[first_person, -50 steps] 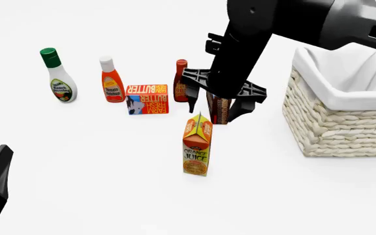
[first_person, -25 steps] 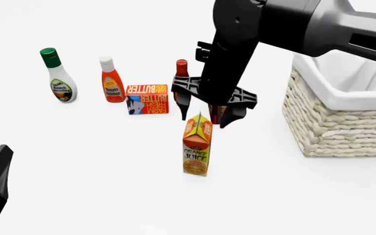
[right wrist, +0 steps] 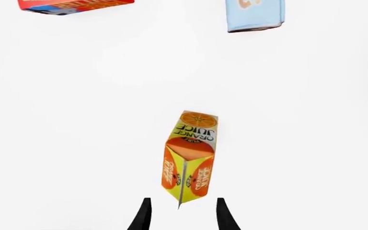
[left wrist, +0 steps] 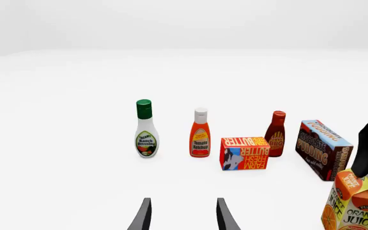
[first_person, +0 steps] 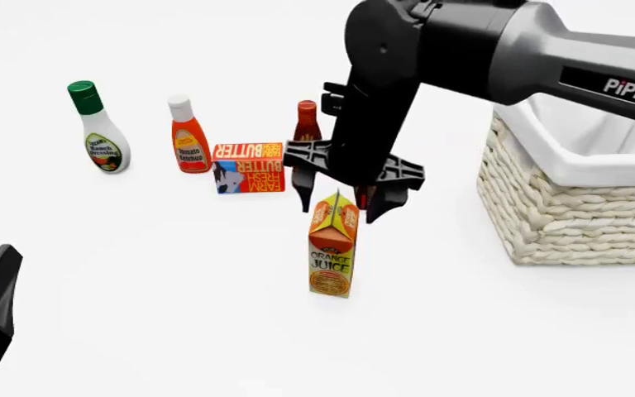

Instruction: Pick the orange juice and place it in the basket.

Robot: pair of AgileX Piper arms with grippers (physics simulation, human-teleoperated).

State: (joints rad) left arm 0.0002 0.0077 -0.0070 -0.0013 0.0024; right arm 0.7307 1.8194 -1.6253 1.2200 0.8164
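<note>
Your left gripper (left wrist: 180, 218) sat at the surface's near left, jaws apart and holding nothing. The orange juice (first_person: 333, 246) stood upright at mid-surface, long axis vertical, gable ridge up. Your right gripper (first_person: 346, 198) hung just above it, jaws apart, flanking the ridge without touching. The basket (first_person: 565, 207) sat at the carton's three o'clock.

Around me was only a plain white table (first_person: 185, 331), matte and evenly lit, with soft faint shadows. In my left wrist view it ran out to a pale grey-white backdrop (left wrist: 171, 24) along a dim horizon line. I saw no windows or furniture.
</note>
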